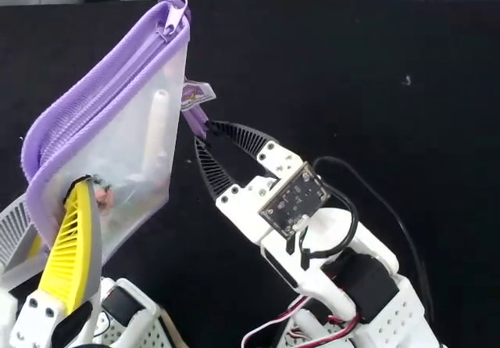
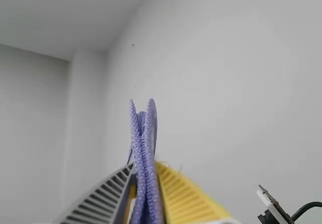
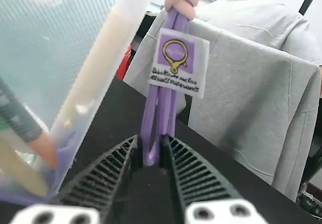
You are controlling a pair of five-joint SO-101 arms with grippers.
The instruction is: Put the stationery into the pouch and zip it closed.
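1 translucent plastic pouch with purple zipper (image 1: pixel 133 121) held up over black tabletop (image 1: pixel 375 90). Left gripper (image 1: pixel 48 195) fingers (image 1: pixel 70 238) clamp its zipper edge. Right gripper (image 1: pixel 205 133) fingers (image 3: pixel 196 173) pinch 1 purple side tab (image 3: pixel 161 108). 1 white stick (image 1: pixel 156 129) inside.

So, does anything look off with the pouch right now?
The translucent pouch with the purple zip hangs tilted off the black table, left pincer clamped on its zip edge, right pincer on its purple tagged strap. The stationery, a white stick included, lies bunched toward the lower end. Nothing looks spilled or damaged.
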